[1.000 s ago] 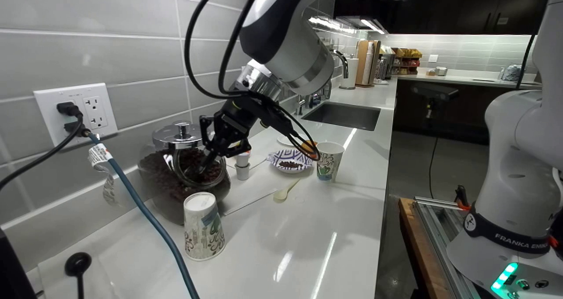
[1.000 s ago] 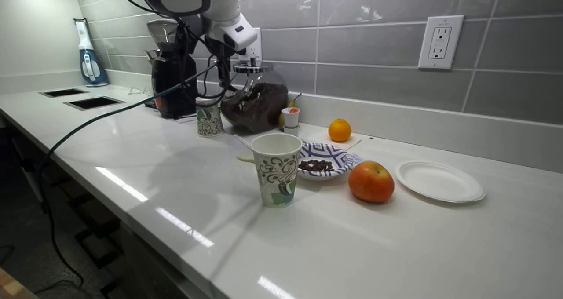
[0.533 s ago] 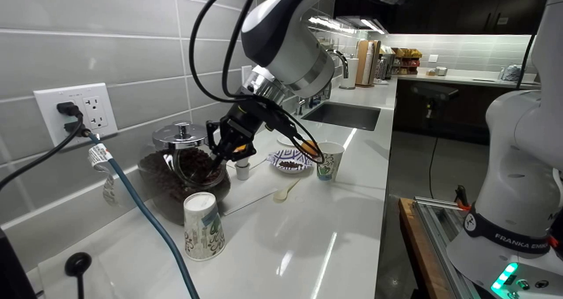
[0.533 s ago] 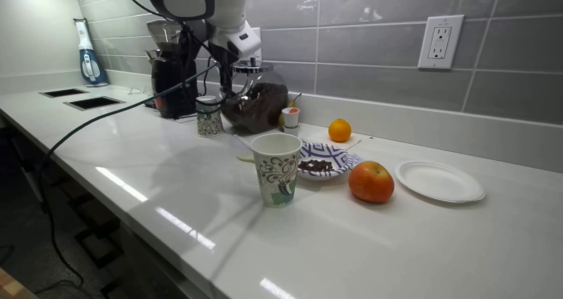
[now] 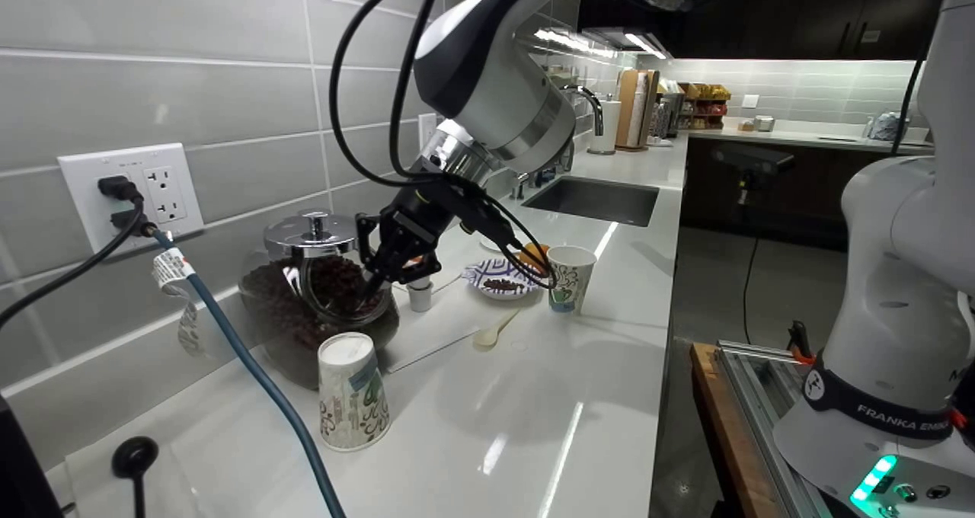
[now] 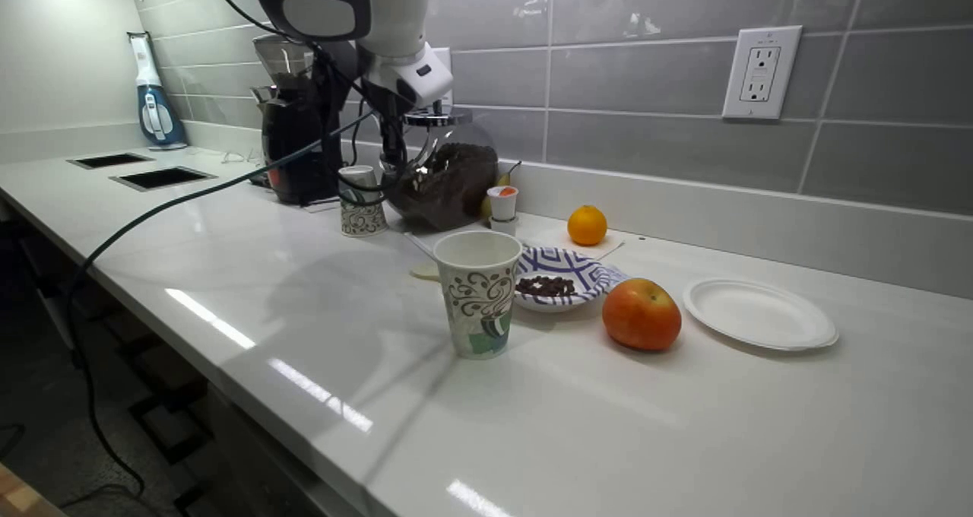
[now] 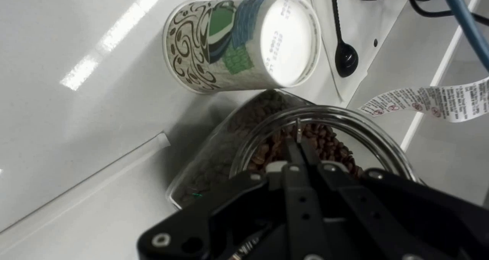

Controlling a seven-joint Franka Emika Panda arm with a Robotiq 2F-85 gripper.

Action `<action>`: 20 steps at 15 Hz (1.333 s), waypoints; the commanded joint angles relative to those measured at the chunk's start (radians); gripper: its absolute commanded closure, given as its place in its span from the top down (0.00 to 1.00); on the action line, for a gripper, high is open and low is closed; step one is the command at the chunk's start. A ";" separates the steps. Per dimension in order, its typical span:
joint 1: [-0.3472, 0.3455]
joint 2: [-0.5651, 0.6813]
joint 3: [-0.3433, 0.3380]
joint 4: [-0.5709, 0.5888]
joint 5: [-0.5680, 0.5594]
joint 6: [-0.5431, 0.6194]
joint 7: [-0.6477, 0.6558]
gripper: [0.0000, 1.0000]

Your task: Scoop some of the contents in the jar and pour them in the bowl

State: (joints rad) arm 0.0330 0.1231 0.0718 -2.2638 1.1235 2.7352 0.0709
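The jar [image 5: 278,305] is a large clear glass jar of brown beans with a metal lid and a side-facing round mouth; it stands by the wall in both exterior views [image 6: 456,186]. My gripper [image 5: 373,282] is at that mouth. In the wrist view my gripper [image 7: 301,145] has its fingertips nearly together over the mouth, pinching a thin metal piece [image 7: 299,129] like a handle. Its far end is hidden, so I cannot tell if it carries beans. The bowl [image 5: 499,270] is white with a blue pattern and holds some beans; it does not show in the wrist view.
An upside-down paper cup [image 5: 353,400] stands close before the jar. An upright paper cup [image 6: 479,296] and an apple [image 6: 642,315] stand beside the bowl. A pale spoon [image 5: 489,338], small stacked white cups [image 5: 420,298] and a blue cable [image 5: 263,377] are nearby.
My gripper has moved down a little at the jar's mouth. In the last half second it has hardly moved. The jar and the bowl have not moved.
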 commanded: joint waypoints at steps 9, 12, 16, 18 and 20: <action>-0.009 -0.002 0.009 0.012 0.157 -0.015 -0.259 0.02; -0.007 -0.019 0.010 -0.004 0.195 -0.003 -0.320 0.02; -0.010 -0.046 0.006 -0.031 0.256 -0.015 -0.381 0.02; -0.010 -0.062 0.004 -0.048 0.286 -0.017 -0.415 0.02; -0.013 -0.083 0.001 -0.069 0.315 -0.032 -0.447 0.02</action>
State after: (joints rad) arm 0.0302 0.0989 0.0732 -2.2853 1.3713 2.7353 -0.3066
